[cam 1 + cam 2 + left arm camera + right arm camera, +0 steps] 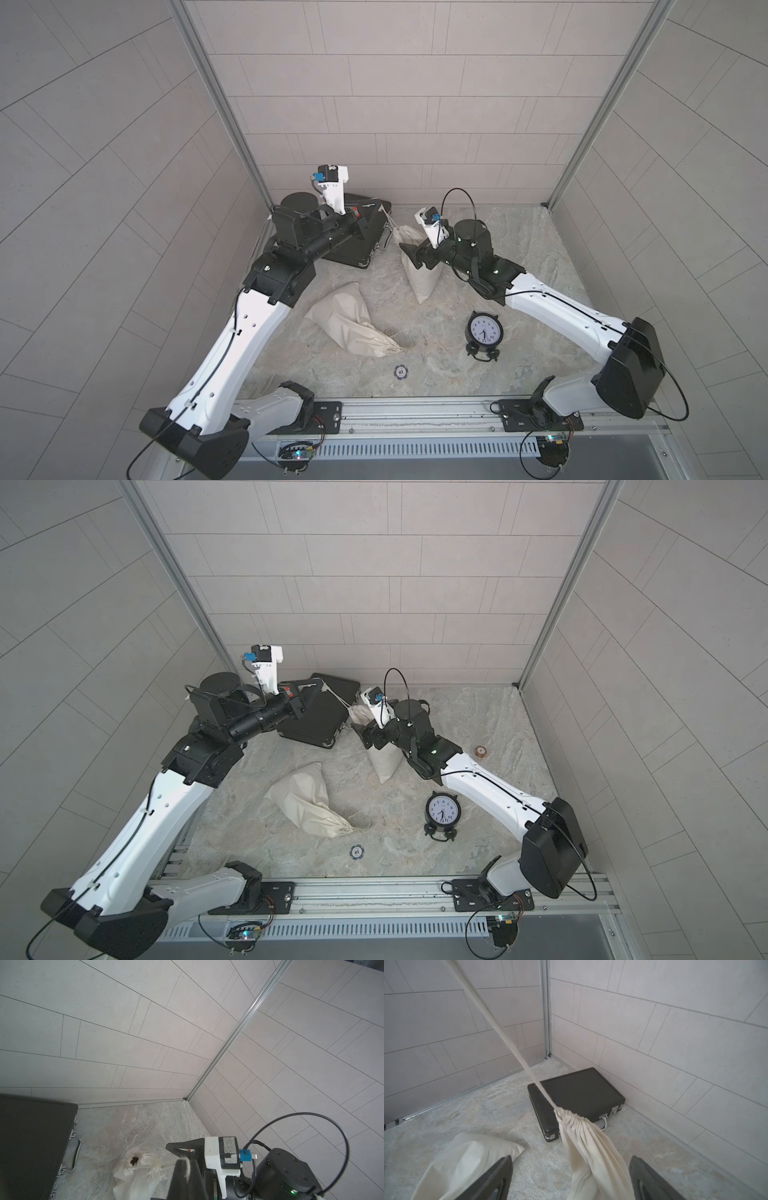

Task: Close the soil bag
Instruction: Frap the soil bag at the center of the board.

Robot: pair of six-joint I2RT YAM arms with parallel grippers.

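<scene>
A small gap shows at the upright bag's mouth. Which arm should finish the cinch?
Left. The left gripper is shut on the taut drawstring running up from the soil bag and its gathered mouth. The right gripper is open astride the neck, gripping nothing.

left hand pinched closed, right hand spread wide

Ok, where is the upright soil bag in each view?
Top view: upright soil bag centre-back, beside the black case.
Top view: same spot, case beside it.
Left wrist: bag near the case's handle side.
Right wrist: its gathered neck in front of the case.
Shared landmark: the black case.
</scene>
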